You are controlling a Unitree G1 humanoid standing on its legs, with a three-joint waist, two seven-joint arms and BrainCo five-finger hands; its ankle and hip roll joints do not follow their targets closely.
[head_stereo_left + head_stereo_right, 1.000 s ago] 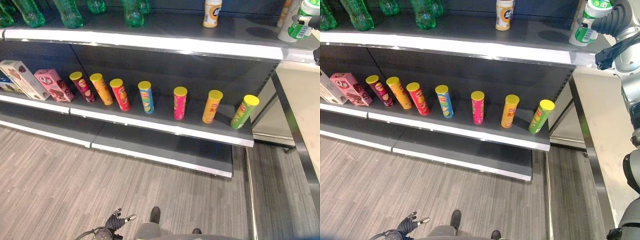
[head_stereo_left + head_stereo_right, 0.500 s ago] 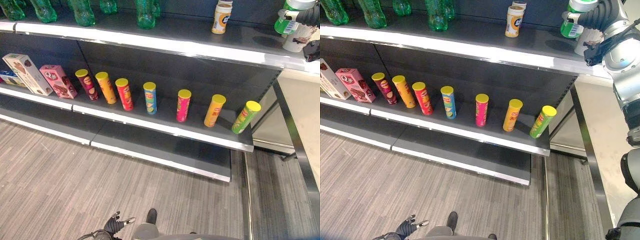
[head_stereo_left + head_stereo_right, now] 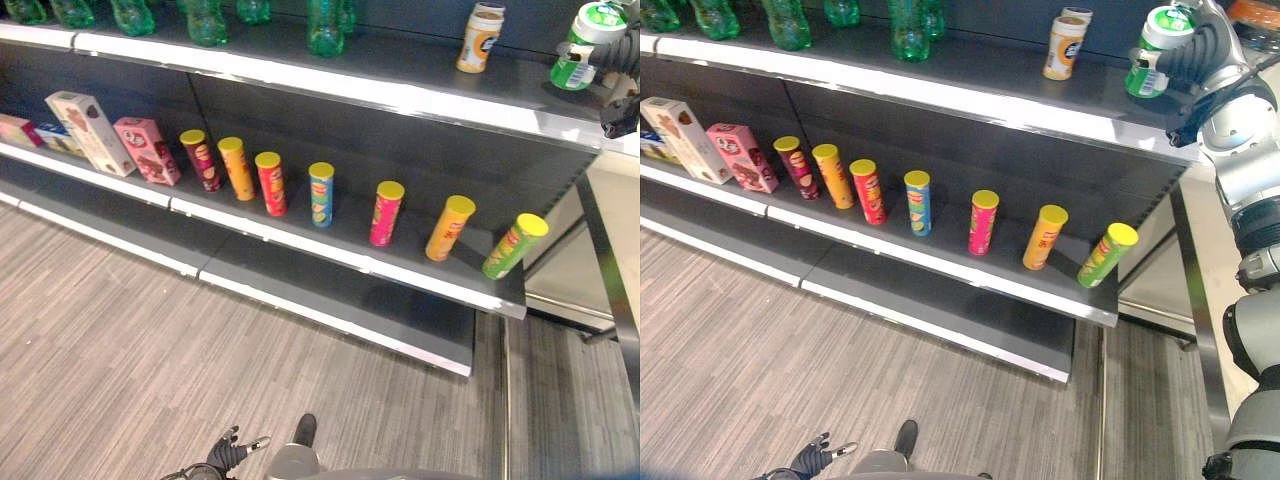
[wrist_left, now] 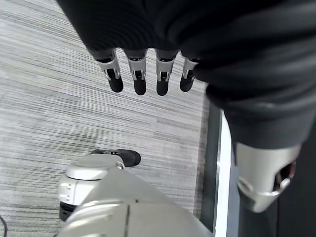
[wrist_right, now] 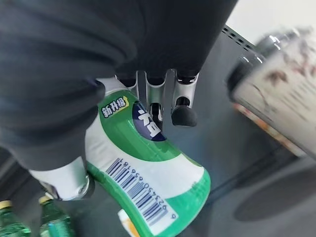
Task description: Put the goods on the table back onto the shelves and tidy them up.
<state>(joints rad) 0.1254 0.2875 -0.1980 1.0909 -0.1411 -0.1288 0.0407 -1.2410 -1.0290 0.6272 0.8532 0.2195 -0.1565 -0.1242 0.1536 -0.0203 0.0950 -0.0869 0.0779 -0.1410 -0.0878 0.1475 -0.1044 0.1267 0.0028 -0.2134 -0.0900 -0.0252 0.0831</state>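
A green-and-white bottle (image 3: 1153, 52) with a barcode on its label (image 5: 148, 168) is at the right end of the top shelf (image 3: 970, 98), held slightly tilted. My right hand (image 3: 1200, 48) is shut on it, fingers (image 5: 182, 111) curled round its body. I cannot tell whether its base touches the shelf. To its left stands a small orange-and-white bottle (image 3: 1065, 45). My left hand (image 3: 228, 455) hangs low over the floor, and its fingers (image 4: 138, 74) are straight with nothing in them.
Several green bottles (image 3: 908, 25) stand on the top shelf's left part. On the middle shelf (image 3: 940, 265) stand several chip cans (image 3: 917, 202) in a row, with boxes (image 3: 740, 157) at the left. A white table (image 3: 615, 200) adjoins the shelves on the right. Another bottle (image 5: 281, 84) is close by the hand.
The camera has shifted, so the shelves sit further right in the picture. My right hand has carried the green-and-white bottle left along the top shelf, closer to the orange-and-white bottle.
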